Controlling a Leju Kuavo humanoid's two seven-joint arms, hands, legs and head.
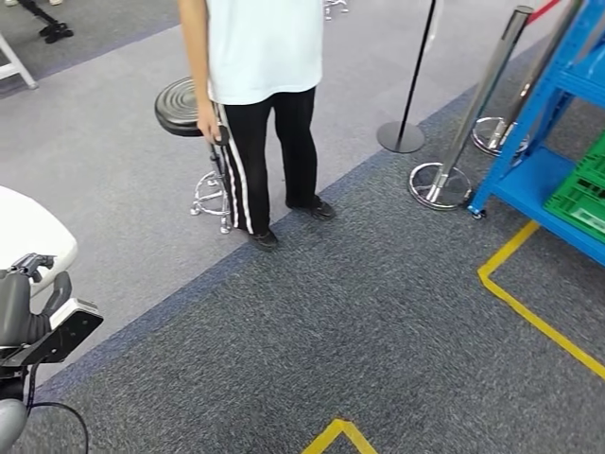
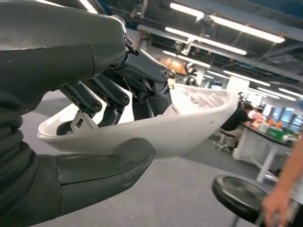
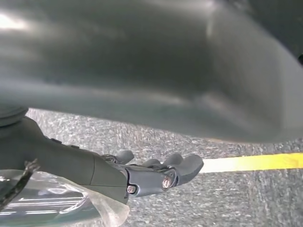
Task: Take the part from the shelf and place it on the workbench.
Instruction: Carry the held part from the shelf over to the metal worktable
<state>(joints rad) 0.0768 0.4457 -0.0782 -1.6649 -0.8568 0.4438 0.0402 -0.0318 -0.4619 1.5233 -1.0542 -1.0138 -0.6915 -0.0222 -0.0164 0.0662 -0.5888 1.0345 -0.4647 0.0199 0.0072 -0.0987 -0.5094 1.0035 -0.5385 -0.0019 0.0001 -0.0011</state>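
You have the white moulded plastic shell part (image 2: 192,118) in your left hand (image 2: 107,109), carried low at your left side over the grey carpet (image 1: 300,312). It looks light and stiff but smooth and thin-walled, so it could slip or flex. The dark fingers (image 2: 118,94) hook inside the hollow while the thick grey thumb (image 2: 107,165) presses under the outer wall; keep hold at that rim. Your right hand (image 3: 157,172) hangs over the carpet, fingers loosely extended, holding nothing.
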